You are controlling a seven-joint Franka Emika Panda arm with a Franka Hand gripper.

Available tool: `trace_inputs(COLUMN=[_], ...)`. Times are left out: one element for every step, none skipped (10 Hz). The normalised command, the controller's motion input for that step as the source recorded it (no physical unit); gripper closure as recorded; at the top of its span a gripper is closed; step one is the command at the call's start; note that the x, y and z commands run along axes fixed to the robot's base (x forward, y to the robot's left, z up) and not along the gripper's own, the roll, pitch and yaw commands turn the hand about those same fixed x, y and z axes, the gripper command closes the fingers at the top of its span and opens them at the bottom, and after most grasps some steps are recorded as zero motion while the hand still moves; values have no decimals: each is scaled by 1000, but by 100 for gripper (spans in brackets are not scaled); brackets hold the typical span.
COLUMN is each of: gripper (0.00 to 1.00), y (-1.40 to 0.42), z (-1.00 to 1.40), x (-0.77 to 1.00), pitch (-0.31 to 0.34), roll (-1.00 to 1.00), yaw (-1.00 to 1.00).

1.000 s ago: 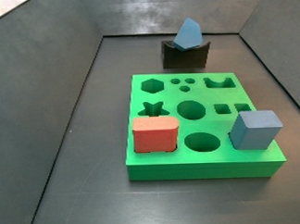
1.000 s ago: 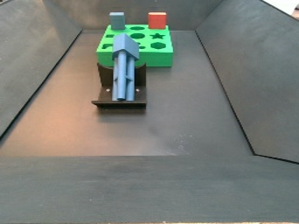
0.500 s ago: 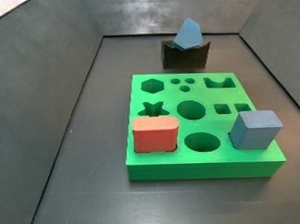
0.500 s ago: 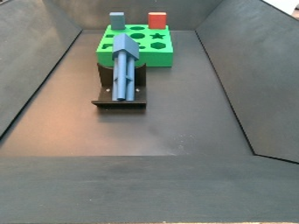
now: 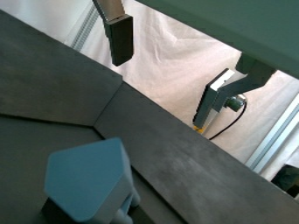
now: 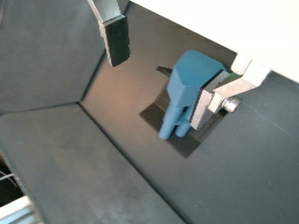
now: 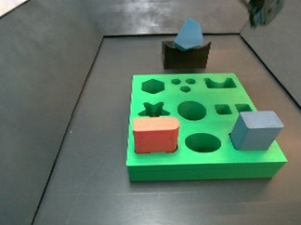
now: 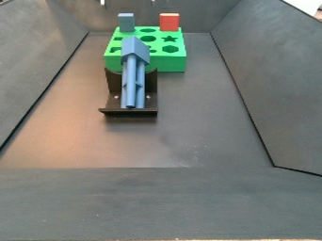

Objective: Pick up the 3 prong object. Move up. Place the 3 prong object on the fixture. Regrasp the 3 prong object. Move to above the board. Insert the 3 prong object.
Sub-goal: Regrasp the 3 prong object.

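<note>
Blur hides most of the gripper (image 7: 264, 6) in a side view, where it shows only as a dark smear at the upper right corner, above and to the right of the fixture (image 7: 185, 55). In the side view that looks along the floor, nothing of the gripper can be made out. In both wrist views only parts of it appear: one silver finger with a dark pad (image 5: 118, 39) reaches in from the edge, the opposite finger (image 6: 229, 92) is partly cut off, and the gripper (image 6: 173, 64) stands wide open with nothing between the plates. It touches nothing and hangs clear of the floor.

The 3 prong object (image 8: 135, 75) lies lengthwise on the fixture (image 8: 130, 104), its pointed end raised toward the board (image 8: 149, 50). From the opposite side it shows as a steel-blue peak (image 7: 189, 32) standing out of the notch of the dark block. In a wrist view the piece (image 6: 183, 88) sits in its dark holder, close beside the cut-off finger but not between the plates; in another its end (image 5: 87, 181) fills the lower corner, partly cropped.

The board (image 7: 203, 128) lies just in front of the fixture, carrying a red block (image 7: 155, 136) and a pale blue cube (image 7: 255, 129) in its near cutouts.
</note>
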Motion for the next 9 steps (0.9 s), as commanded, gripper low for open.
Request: trace_inputs(gripper=[0, 0, 0, 0, 0, 0, 0, 0, 0], y=[21, 16, 7, 2, -7, -14, -16, -18, -21], z=[-1000, -1000, -1000, -1000, -1000, -916, -755, -600, -447], x=[110, 118, 129, 137, 150, 150, 130, 114, 105], pitch=[27, 11, -26, -39, -53, -53, -46, -39, -30], roll=[82, 81, 86, 86, 83, 82, 87, 87, 82], yaw=[166, 160, 134, 121, 94, 68, 50, 33, 25])
